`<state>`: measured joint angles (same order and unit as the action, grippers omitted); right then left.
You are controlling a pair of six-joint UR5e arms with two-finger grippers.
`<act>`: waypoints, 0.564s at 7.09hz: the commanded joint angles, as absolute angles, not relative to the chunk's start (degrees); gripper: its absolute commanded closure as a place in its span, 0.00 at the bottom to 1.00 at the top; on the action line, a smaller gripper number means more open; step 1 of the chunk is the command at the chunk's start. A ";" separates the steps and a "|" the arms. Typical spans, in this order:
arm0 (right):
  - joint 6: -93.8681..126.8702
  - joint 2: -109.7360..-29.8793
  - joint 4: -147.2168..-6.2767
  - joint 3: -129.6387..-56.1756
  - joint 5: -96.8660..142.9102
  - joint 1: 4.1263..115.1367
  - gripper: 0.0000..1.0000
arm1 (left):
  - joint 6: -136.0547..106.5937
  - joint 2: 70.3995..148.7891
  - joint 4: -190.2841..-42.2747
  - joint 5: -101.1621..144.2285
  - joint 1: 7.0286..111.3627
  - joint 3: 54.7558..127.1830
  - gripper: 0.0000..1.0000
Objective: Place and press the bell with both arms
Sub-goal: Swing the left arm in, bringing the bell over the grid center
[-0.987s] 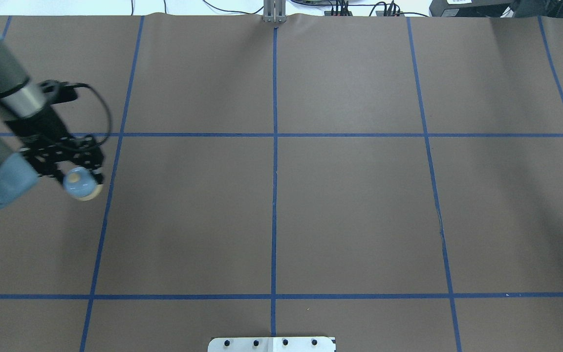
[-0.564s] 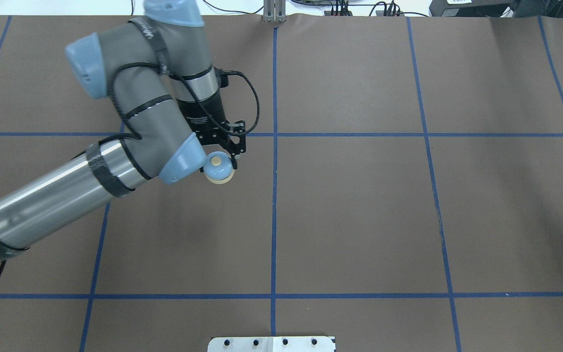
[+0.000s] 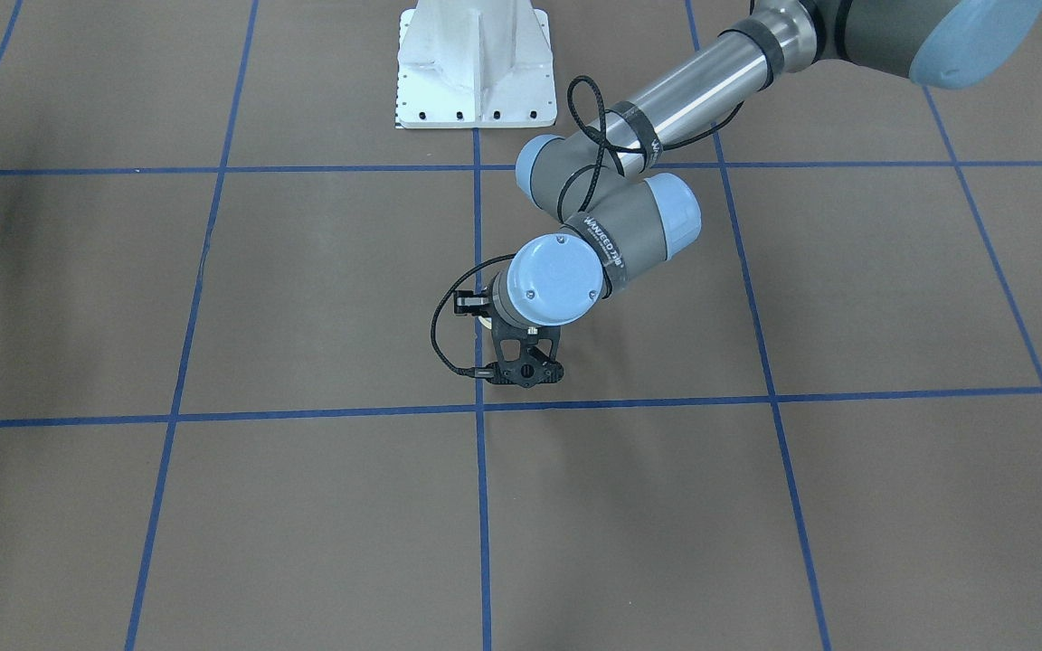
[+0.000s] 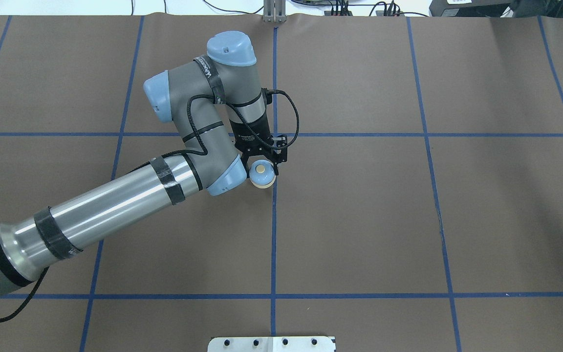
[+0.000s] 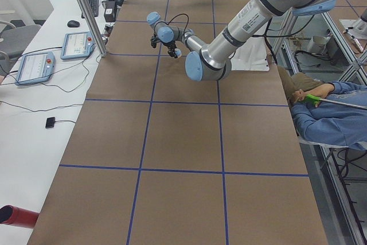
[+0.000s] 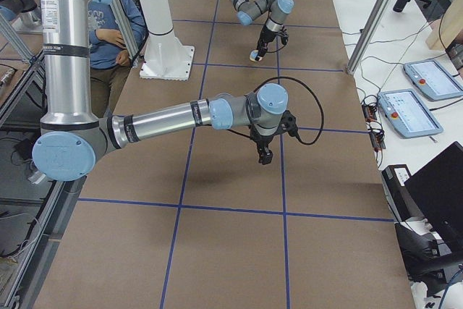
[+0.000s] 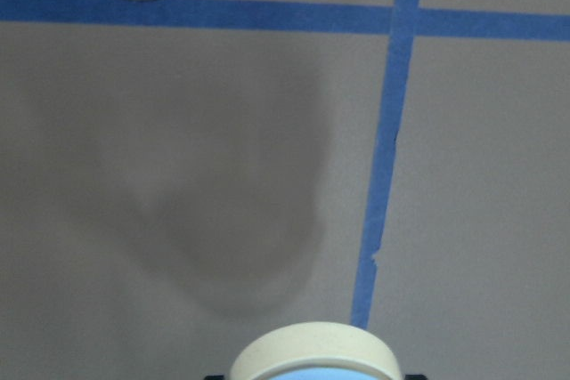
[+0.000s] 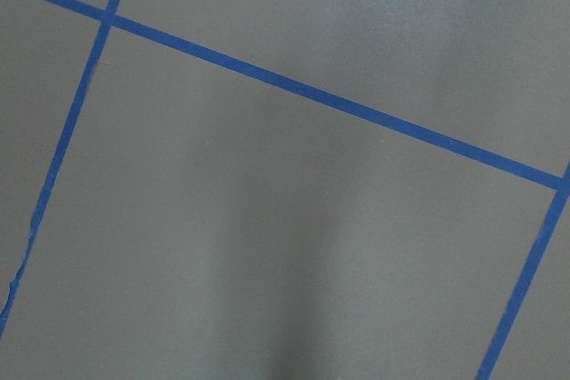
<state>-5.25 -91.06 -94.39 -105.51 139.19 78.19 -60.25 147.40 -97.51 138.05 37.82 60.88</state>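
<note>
- Carrying the bell (image 4: 262,175) upright, the left gripper (image 4: 262,168) has its jaws closed on the dome's sides, which leaves its top free for pressing.
- It hangs just beside the central blue tape line (image 4: 273,234), seemingly clear of the bench (image 4: 359,220), since its shadow (image 7: 232,220) falls apart from it. A middle spot would suit both arms.
- Well apart hangs the right gripper (image 6: 264,154), probably the presser. Whether its jaws are open I cannot tell.

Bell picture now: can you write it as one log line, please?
step: place, not done | left gripper: shut on bell | bell: by centre tape line | right gripper: apart, state unclear
</note>
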 commanded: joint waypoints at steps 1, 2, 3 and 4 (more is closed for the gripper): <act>-5.19 -91.05 -94.39 -105.47 139.13 77.87 0.00 | -62.65 148.62 -98.44 136.59 36.57 59.59 0.55; -5.19 -91.05 -94.48 -105.47 139.13 77.87 0.00 | -63.71 149.84 -98.52 134.67 36.04 58.63 0.49; -5.19 -91.05 -94.40 -105.12 139.13 77.78 0.00 | -63.72 150.11 -98.61 132.65 35.51 58.28 0.46; -5.19 -91.05 -94.39 -105.03 139.13 77.78 0.00 | -63.81 150.12 -98.61 132.45 35.25 58.18 0.35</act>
<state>-5.19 -91.05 -94.42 -105.21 139.13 77.83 -63.55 149.87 -98.56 133.48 35.70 58.49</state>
